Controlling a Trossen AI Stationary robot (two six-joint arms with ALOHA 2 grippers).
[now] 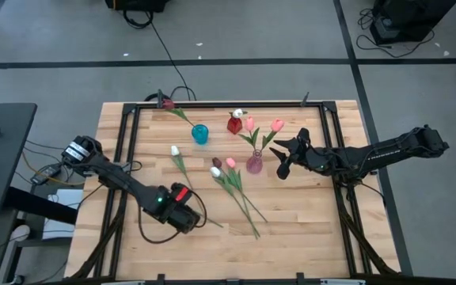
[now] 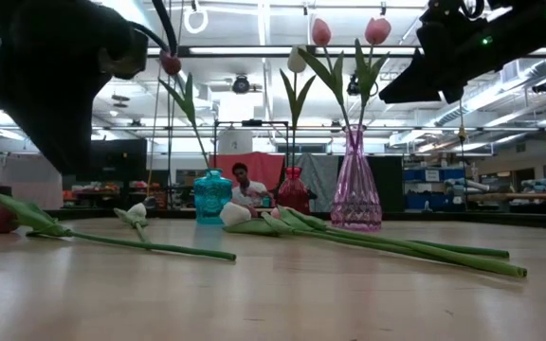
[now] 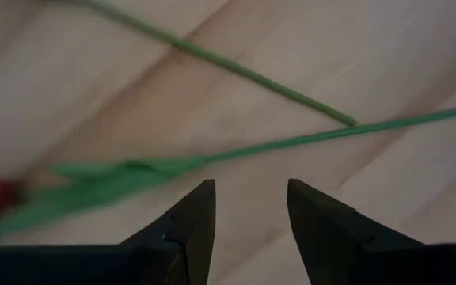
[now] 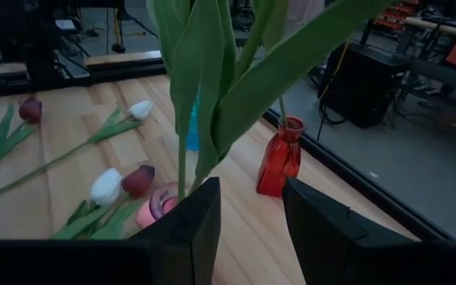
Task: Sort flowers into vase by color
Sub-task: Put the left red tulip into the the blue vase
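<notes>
Three small vases stand far-centre: a teal one [image 1: 200, 133] with a maroon tulip [image 1: 167, 103], a red one [image 1: 234, 124] with a white tulip [image 1: 238, 113], and a pink one [image 1: 254, 164] with two pink tulips [image 1: 277, 125]. A white tulip [image 1: 175, 150] and a bunch of three tulips [image 1: 230, 170] lie flat on the table. My right gripper [image 4: 252, 206] is open just right of the pink vase, behind the tulips' leaves [image 4: 212, 87]. My left gripper [image 3: 248, 214] is open above a lying maroon tulip's stem [image 3: 291, 142], near the table's near left.
The wooden table [image 1: 307, 229] has a black frame rail along its far edge [image 1: 212, 104] and its sides. Long stems of the lying bunch [image 2: 425, 248] reach toward the near edge. A person [image 2: 245, 185] sits in the room beyond the table.
</notes>
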